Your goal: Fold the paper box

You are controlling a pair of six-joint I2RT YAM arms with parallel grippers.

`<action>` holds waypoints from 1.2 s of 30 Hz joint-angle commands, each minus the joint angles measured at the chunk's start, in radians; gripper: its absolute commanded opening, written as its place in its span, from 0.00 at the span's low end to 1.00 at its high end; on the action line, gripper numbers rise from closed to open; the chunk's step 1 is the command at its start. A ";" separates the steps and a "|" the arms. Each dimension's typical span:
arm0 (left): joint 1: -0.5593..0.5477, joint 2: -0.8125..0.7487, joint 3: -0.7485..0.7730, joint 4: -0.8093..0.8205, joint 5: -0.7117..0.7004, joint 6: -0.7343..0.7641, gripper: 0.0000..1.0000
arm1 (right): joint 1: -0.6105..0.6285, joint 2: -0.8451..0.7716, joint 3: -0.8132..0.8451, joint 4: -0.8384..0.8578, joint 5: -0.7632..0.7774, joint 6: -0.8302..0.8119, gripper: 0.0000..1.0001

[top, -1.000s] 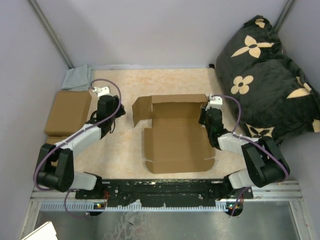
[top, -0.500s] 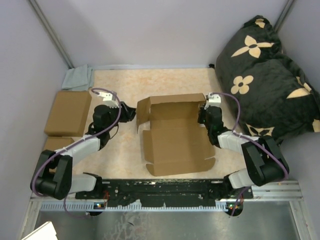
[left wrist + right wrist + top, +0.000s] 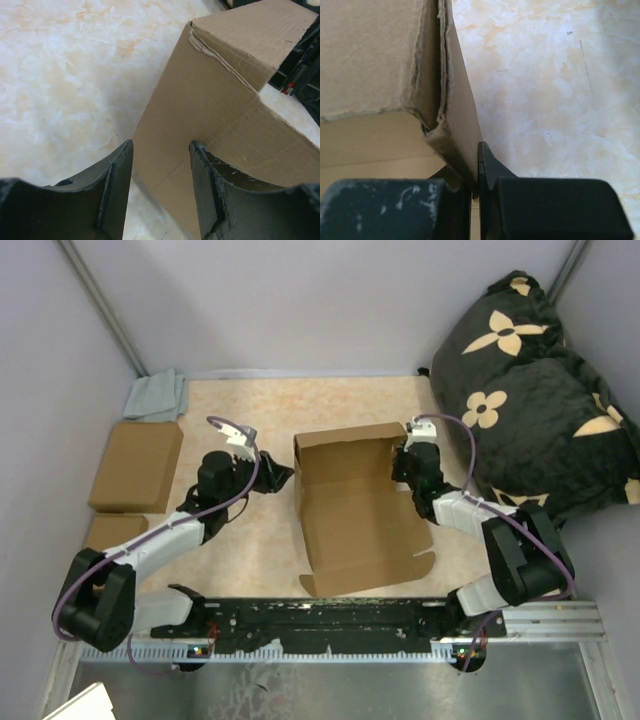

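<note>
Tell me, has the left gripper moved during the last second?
Yes. The left gripper has gone rightward, away from the closed brown box and up to the paper box.

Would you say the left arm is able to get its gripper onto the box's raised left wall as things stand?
Probably yes: the left gripper is open and faces the upright left wall of the paper box close ahead, and nothing stands between them.
</note>
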 commanded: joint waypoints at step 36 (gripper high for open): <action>-0.191 -0.249 -0.226 -0.140 -0.193 -0.128 0.50 | -0.005 0.156 0.284 -0.231 0.061 0.075 0.02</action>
